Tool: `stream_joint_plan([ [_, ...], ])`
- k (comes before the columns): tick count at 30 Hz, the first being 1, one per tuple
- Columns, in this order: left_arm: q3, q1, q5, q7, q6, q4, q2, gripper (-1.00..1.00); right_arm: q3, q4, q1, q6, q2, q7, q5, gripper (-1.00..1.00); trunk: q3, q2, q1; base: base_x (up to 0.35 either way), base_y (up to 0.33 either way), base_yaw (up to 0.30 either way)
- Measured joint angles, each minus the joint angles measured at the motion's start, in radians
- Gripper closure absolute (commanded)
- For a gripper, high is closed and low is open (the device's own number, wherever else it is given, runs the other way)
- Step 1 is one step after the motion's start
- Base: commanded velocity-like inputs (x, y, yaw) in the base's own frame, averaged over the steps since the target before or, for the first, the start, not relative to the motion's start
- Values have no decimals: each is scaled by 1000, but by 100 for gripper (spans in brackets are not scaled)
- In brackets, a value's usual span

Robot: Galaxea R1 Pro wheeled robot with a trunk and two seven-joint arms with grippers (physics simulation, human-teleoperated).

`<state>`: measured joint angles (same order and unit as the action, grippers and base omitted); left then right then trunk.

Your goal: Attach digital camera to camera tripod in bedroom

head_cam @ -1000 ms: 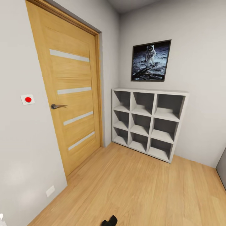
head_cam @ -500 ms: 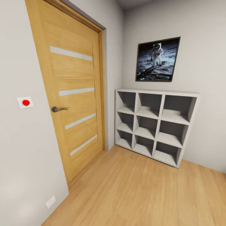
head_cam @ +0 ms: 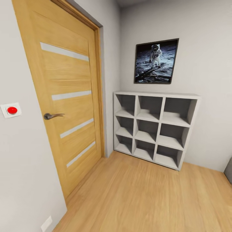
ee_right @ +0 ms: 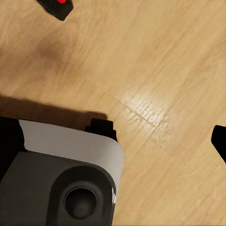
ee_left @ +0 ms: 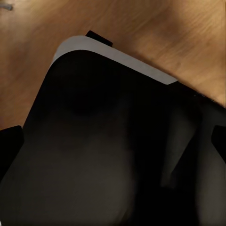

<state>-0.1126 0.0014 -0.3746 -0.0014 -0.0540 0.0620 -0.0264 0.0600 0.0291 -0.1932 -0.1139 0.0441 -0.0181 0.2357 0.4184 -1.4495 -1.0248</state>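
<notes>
- From the head we look at a corner of the bedroom (head_cam: 206, 64): white walls and a light wood floor (head_cam: 145, 196).
- A wooden door (head_cam: 64, 96) stands shut at the left, with 4 pale horizontal strips and a metal lever handle (head_cam: 51, 115).
- On the wall beside the door sits a small white plate with a red round button (head_cam: 11, 110); low on the same wall is a white socket plate (head_cam: 46, 223).
- Against the far wall stands a white cube shelf (head_cam: 154, 127) of 9 compartments, 3 by 3, its compartments bare.
- Above the shelf hangs a dark-framed picture (head_cam: 156, 61) of an astronaut on the moon.
- At the right edge of the head view, a grey sliver (head_cam: 229, 169) of some furniture shows; we cannot tell what it is.
- In the right wrist view, the digital camera (ee_right: 57, 6) shows at the frame's edge, small and black with a red spot, above the wood floor; we cannot tell whether it is held.
- That same view shows the robot's white and dark base (ee_right: 66, 174) over the floor and a dark fingertip (ee_right: 219, 141) at the frame's edge; we cannot tell whether the right gripper is apart or together.
- The left wrist view looks at the dark body of the robot (ee_left: 108, 155) with its white rim against the floor; dark finger parts sit at both edges, and we cannot tell the left gripper's state.
</notes>
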Motion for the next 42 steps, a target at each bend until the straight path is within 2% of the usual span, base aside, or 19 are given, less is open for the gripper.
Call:
stream_joint_plan([
  [42, -4, 0, -1, 0, 0, 0, 1, -100, 1, 0, 0, 1, 0, 0, 0, -100, 0, 0, 0, 8, 11, -243],
])
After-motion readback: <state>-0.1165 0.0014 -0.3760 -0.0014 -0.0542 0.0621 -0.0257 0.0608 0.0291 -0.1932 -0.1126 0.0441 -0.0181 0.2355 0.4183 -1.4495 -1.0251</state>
